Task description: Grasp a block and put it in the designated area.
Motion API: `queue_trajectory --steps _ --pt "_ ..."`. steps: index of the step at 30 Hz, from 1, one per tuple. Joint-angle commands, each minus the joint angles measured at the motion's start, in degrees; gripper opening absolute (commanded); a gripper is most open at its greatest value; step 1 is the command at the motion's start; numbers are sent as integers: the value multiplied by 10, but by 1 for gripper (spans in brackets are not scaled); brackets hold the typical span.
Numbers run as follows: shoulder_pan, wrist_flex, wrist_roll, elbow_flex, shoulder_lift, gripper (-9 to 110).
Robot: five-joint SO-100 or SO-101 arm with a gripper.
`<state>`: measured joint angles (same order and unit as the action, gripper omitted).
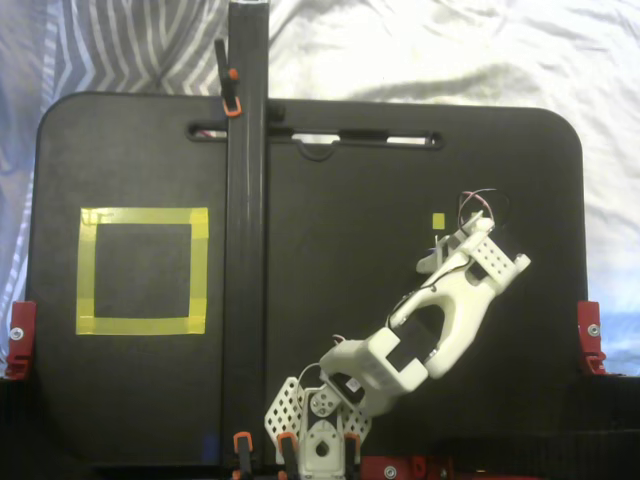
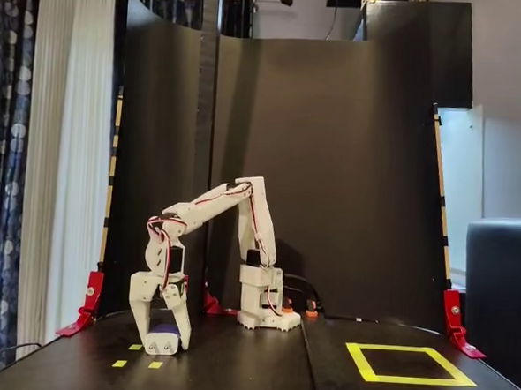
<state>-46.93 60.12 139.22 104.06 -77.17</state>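
Note:
In a fixed view from the front, the white and dark blue block (image 2: 164, 339) sits on the black table at the left, between small yellow markers. My white gripper (image 2: 161, 343) is lowered over it, one finger pressed against each side, shut on it. In a fixed view from above, the gripper (image 1: 445, 250) points down at the right of the table and hides the block. The designated area, a square of yellow tape (image 1: 143, 216), lies far to the left there. From the front, the same yellow tape square (image 2: 417, 380) lies at the right.
A tall black post (image 1: 247, 200) stands between the arm and the taped square. Red clamps (image 1: 20, 340) (image 1: 592, 335) sit at the table's side edges. Small yellow markers (image 2: 119, 363) (image 1: 438, 221) lie near the block. A black backdrop (image 2: 333, 164) stands behind the arm's base (image 2: 267, 306).

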Motion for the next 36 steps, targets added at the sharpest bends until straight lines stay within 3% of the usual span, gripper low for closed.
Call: queue_trajectory --steps 1,28,36 --pt "-4 -4 5 2 -2 19" --pt "24 171 -5 1 -213 19" --pt "73 172 -76 2 -218 19"
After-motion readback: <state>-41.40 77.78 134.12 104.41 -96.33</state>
